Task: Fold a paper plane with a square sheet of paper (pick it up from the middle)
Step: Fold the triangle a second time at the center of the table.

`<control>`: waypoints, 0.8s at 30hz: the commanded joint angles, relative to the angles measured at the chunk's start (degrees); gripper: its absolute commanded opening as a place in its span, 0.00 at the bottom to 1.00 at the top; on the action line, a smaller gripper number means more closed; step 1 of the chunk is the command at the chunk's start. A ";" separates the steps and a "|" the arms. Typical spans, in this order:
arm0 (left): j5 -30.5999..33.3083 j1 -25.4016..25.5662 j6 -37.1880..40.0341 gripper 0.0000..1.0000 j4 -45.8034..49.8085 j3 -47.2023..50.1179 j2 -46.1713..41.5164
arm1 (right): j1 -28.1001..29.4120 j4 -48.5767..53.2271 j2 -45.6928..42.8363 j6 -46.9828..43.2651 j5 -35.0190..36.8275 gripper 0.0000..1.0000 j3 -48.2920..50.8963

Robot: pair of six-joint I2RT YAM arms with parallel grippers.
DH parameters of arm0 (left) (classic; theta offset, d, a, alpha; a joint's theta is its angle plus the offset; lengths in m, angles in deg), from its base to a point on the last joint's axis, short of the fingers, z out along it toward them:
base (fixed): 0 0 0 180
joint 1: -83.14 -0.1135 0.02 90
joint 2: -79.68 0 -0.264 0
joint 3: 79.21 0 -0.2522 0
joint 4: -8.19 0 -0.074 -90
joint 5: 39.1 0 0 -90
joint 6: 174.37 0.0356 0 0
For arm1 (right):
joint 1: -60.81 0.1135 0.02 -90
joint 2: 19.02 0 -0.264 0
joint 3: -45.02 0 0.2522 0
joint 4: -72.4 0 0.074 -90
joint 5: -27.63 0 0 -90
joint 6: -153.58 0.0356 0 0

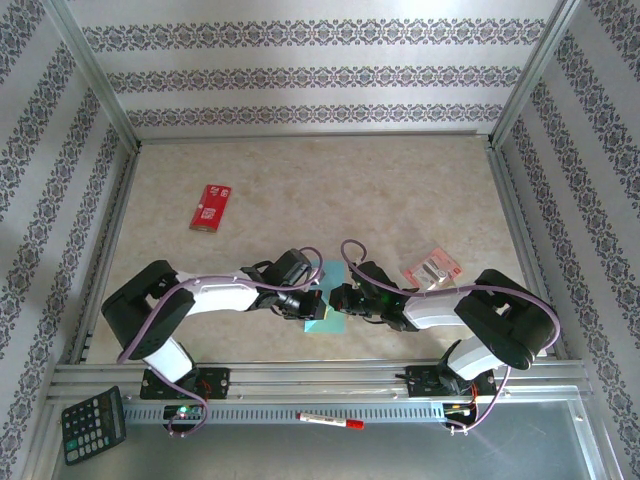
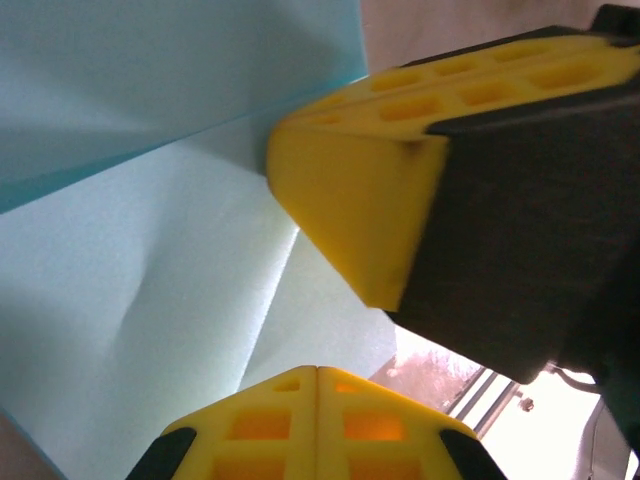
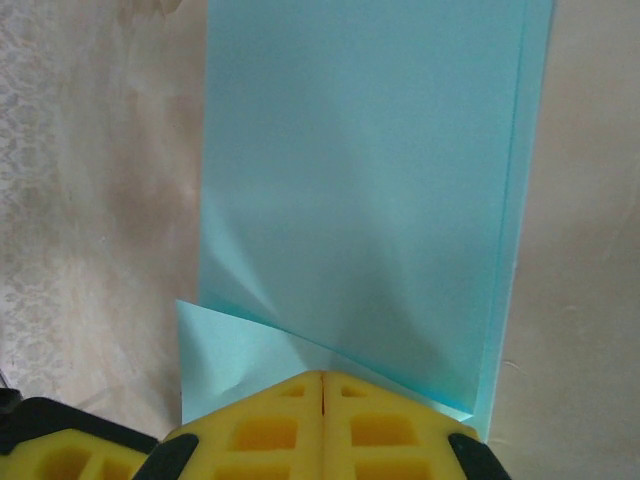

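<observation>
Weighing up the square sheet of paper [image 3: 360, 180], creased lengthwise into a narrower doubled strip: expect almost no weight, hardly any stiffness away from the folds, and a readiness to skate over the smooth table [image 1: 330, 190] or to crumple under a hard nip. Lies flat straight ahead of the right gripper [image 3: 322, 385], stretching away from the fingertips, with a small turned-over corner just to their left and a doubled edge along the right side. Note the right gripper's yellow fingers pressed together with no gap, tips touching the strip's near edge; impossible to say whether nipping paper or merely pressing it down. Note likewise the left gripper [image 2: 318, 378] closed pad to pad, gripping nothing discernible, with teal paper spread just ahead and to its left and a finger [image 2: 350, 210] of the right gripper close in front, up and to the right. For a hold, favour the folded edges, probably the stiffest lines, and take the strip near its middle rather than by a loose corner. Pinch lightly, work one fingertip under a lifted edge before closing, and support from both sides to avoid sagging, tearing or spoiling the creases.
</observation>
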 commanded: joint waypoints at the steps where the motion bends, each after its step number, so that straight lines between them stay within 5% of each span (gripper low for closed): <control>1: -0.95 -0.80 -1.04 0.00 -2.79 -0.08 0.96 | 0.96 11.86 3.52 -0.60 2.25 0.00 3.75; 24: -3.88 -1.85 -3.08 0.00 -3.12 7.42 -0.23 | 0.92 12.45 5.06 0.31 2.17 0.00 3.57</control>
